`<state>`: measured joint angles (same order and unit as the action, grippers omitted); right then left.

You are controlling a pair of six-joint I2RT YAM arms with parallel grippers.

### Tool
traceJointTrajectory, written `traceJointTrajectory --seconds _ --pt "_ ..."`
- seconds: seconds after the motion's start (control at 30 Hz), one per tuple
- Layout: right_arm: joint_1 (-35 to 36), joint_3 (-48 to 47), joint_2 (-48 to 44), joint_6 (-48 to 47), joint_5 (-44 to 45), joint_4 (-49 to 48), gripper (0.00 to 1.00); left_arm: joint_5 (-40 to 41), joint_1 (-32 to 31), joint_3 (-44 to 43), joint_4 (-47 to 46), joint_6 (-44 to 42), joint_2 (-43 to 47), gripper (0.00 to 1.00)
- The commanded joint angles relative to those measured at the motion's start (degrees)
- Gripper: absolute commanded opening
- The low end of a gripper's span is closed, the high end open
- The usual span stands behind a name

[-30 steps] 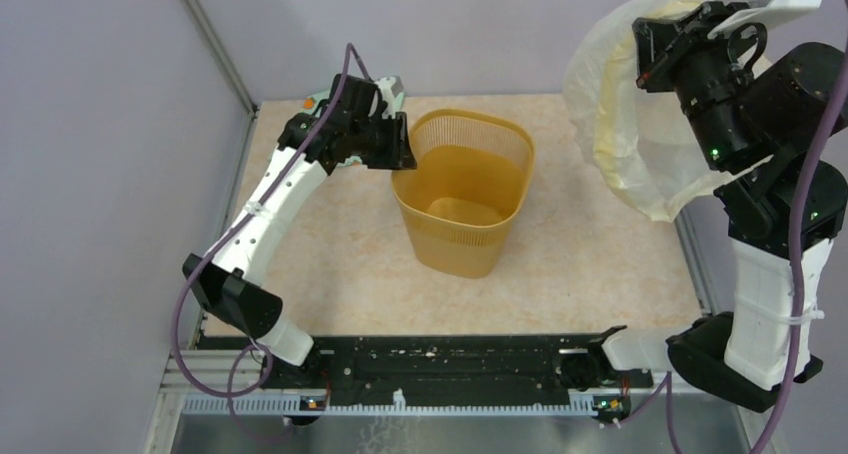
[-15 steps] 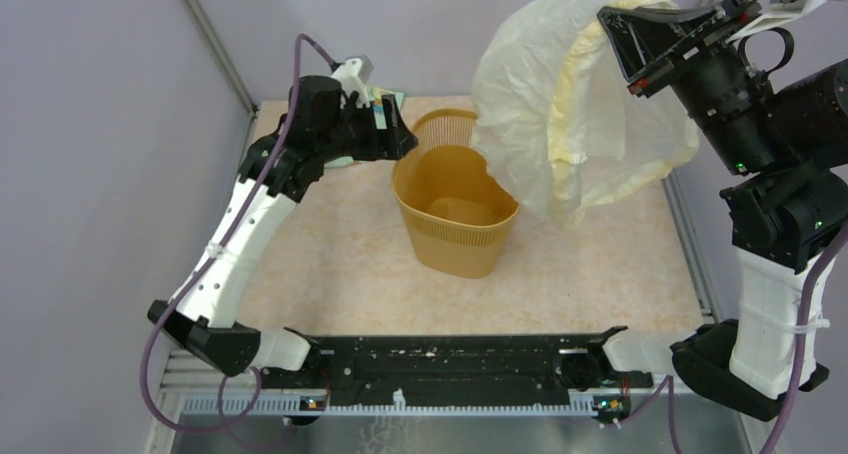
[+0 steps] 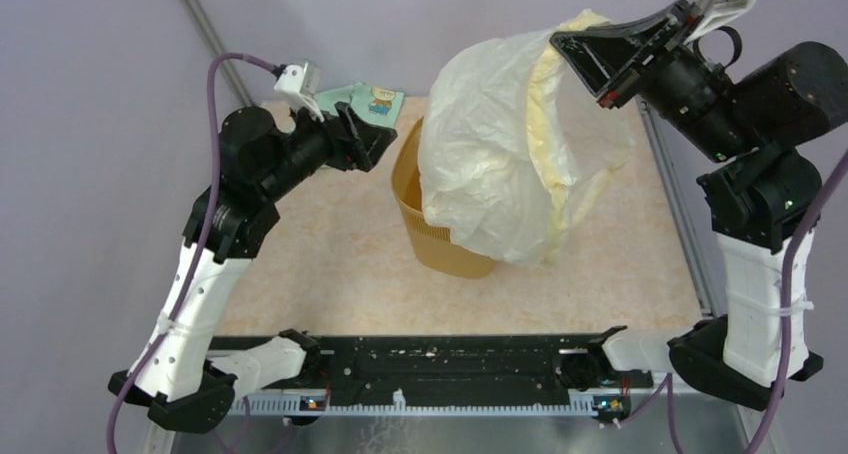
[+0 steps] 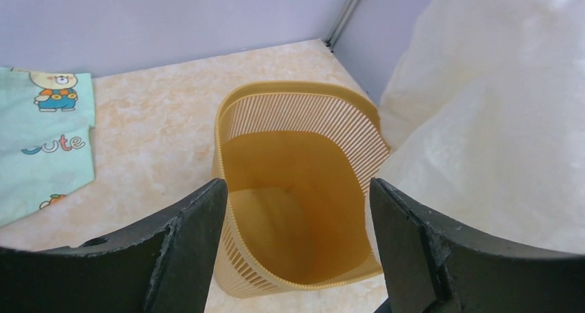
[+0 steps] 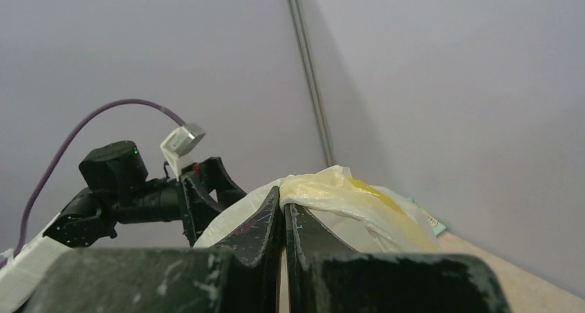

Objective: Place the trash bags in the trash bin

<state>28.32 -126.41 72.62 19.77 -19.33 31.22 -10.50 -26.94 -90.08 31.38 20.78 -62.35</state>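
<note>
The trash bag (image 3: 495, 154), thin cream-yellow plastic, hangs billowed from my right gripper (image 3: 556, 44), which is shut on its top edge. It hangs in the air above the right side of the orange trash bin (image 3: 412, 202), which stands upright mid-table. In the right wrist view the right gripper (image 5: 283, 194) pinches the bag (image 5: 345, 192) at its tips. My left gripper (image 3: 377, 134) hovers open just left of the bin's rim, holding nothing. In the left wrist view the left gripper (image 4: 296, 189) frames the bin (image 4: 303, 106), with the bag (image 4: 497, 120) at the right.
A mint-green patterned cloth (image 3: 365, 99) lies on the table at the back left, behind the left gripper, and shows as the cloth (image 4: 41, 140) in the left wrist view. Grey walls close in on the left, back and right. The left arm (image 5: 131, 189) shows in the right wrist view.
My right gripper has swung the bag leftward until it hangs over the bin. My left gripper has opened, left the bin's rim and drawn back to the left.
</note>
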Motion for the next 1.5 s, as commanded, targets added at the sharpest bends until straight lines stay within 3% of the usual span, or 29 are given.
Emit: traceJointTrajectory --seconds 0.0,0.27,0.43,0.57,0.7,0.87,1.1,1.23,1.47 --pt "-0.3 1.1 1.9 2.4 -1.2 0.7 0.00 -5.8 0.1 0.6 -4.8 -2.1 1.9 0.82" --pt "-0.2 0.1 4.0 2.0 11.3 1.3 0.00 -19.7 0.1 -5.4 -11.8 3.4 0.8 0.88" --pt "1.6 1.0 4.8 1.7 21.2 -3.6 0.00 -28.0 -0.2 -7.0 -19.5 10.8 -1.7 0.84" --pt "6.5 -2.5 7.7 -1.0 28.2 -4.6 0.00 -29.8 -2.8 -10.4 -19.6 11.7 -5.6 0.80" --pt "15.2 -4.6 10.4 -7.2 38.0 -6.7 0.00 -24.9 -9.8 -14.5 -16.0 7.8 -9.8 0.83" --pt "18.9 -5.4 12.5 -11.1 44.2 -9.6 0.00 -16.5 -16.8 -18.5 -11.8 3.4 -16.0 0.84" --pt "21.7 -6.8 14.4 -14.5 49.1 -10.4 0.00 -6.5 -21.1 -21.2 -8.3 0.9 -20.8 0.78" --pt "22.7 -6.8 14.0 -16.1 51.2 -10.6 0.00 5.2 -23.5 -21.8 -5.1 -1.3 -20.8 0.74" --pt "22.8 -6.8 13.7 -17.2 52.1 -10.5 0.00 6.4 -23.9 -20.3 -5.3 -0.7 -18.7 0.75"
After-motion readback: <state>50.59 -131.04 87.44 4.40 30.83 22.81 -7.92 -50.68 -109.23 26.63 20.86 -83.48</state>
